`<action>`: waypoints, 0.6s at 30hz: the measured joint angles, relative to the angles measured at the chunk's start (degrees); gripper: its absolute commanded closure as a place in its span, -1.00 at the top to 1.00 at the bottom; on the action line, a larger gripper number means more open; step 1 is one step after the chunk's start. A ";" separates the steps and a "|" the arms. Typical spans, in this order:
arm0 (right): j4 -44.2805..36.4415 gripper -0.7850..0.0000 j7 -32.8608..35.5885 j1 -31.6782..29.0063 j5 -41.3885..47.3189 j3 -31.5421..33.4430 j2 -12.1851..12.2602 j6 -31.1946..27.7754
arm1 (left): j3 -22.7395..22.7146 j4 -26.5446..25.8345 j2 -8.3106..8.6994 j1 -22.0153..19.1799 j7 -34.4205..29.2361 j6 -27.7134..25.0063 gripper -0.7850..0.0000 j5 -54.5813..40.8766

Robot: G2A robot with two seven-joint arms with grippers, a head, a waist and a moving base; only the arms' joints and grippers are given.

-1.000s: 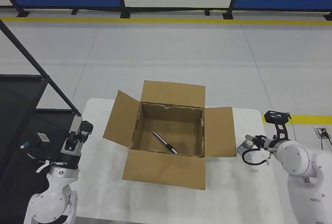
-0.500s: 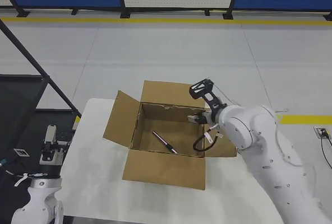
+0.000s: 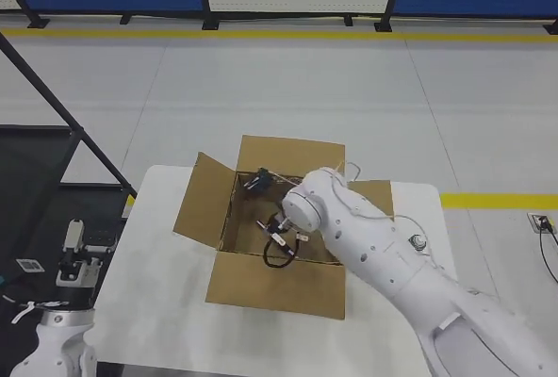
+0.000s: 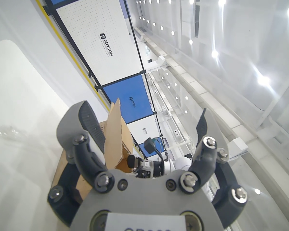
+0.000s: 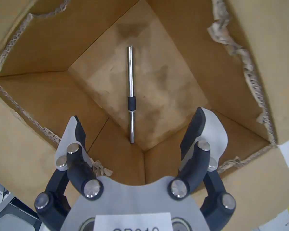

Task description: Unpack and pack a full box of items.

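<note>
Right wrist view: fingers spread above rod.

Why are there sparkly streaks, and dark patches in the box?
Left wrist view: the camera faces the ceiling lights, which flare into streaks. Right wrist view: soft shadows, probably cast by the right gripper above, dapple the cardboard box floor around the metal rod.

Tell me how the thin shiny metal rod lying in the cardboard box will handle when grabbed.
The thin shiny metal rod looks straight and rigid, so it probably won't flex. Round and polished, it may roll or slip between fingers; its dark band likely grips better. Lying flat on the cardboard box floor, it leaves little to pinch.
</note>
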 measured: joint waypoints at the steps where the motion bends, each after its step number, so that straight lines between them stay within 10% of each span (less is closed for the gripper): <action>1: 1.85 1.00 -0.41 0.36 0.70 -0.86 -1.07 -0.16 | 0.00 0.01 0.00 0.00 -0.03 0.00 1.00 -0.02; 11: 21.29 1.00 -4.49 2.82 6.30 -4.67 -10.96 -0.11 | 0.01 0.00 0.00 0.00 0.05 0.01 1.00 0.02; 18: 27.90 1.00 -4.21 5.97 9.22 -3.43 -13.48 -7.19 | 0.01 0.00 0.00 0.00 0.05 0.01 1.00 0.02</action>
